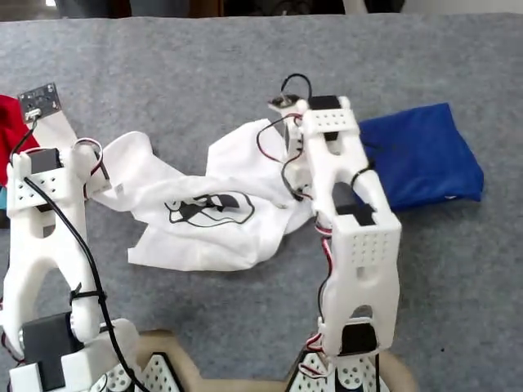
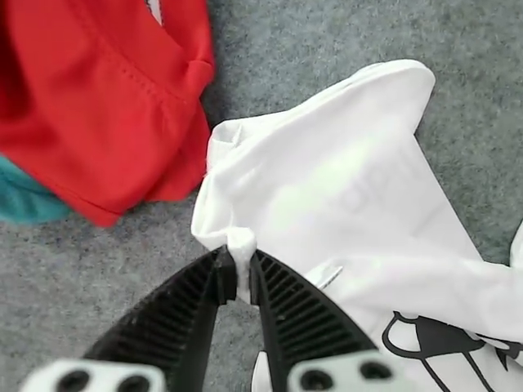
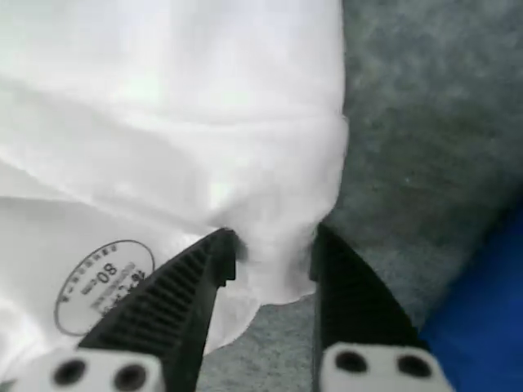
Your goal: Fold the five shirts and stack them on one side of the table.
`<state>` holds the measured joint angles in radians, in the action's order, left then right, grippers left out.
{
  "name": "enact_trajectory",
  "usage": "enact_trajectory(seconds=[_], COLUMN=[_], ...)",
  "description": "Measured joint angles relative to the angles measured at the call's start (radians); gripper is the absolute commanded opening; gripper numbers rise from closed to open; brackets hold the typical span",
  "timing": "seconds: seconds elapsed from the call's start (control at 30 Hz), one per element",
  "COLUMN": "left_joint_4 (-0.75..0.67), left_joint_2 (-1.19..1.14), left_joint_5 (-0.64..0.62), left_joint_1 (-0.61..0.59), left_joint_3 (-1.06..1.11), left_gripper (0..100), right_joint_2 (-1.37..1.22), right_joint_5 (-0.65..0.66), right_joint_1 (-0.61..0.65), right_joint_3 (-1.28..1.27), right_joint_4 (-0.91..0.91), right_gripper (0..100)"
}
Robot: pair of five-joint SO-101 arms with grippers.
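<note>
White shirt (image 1: 204, 237), crumpled mid-table: left gripper (image 2: 243, 282) pinches a thin fold at its 9 o'clock edge, and right gripper (image 3: 274, 253) is closing on a thicker bunch at 2 o'clock. We should draw both apart evenly and low, clear of the folded blue shirt (image 1: 421, 159) at the table's 3 o'clock.

free: far table strip (image 1: 163, 57) | blocked: white shirt (image 1: 204, 220) centre, blue shirt (image 1: 425, 155) right
</note>
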<state>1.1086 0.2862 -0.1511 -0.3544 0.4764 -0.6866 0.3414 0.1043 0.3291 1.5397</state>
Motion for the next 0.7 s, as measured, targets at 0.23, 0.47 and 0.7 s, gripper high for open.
enact_trajectory(seconds=[0.23, 0.47, 0.7], left_joint_4=[0.003, 0.017, 0.064], left_joint_2=[0.000, 0.000, 0.000], left_joint_5=[-0.002, -0.005, -0.005], left_joint_1=[0.000, -0.025, -0.028], left_joint_3=[0.000, -0.048, -0.166], left_gripper=[3, 3, 3], right_joint_2=[0.041, 0.295, 0.552], right_joint_5=[0.055, 0.110, 0.296], right_joint_1=[-0.048, -0.078, -0.091], right_joint_3=[-0.031, -0.325, -0.689], right_joint_4=[0.112, 0.135, 0.114], right_gripper=[1.5, 1.5, 20.3])
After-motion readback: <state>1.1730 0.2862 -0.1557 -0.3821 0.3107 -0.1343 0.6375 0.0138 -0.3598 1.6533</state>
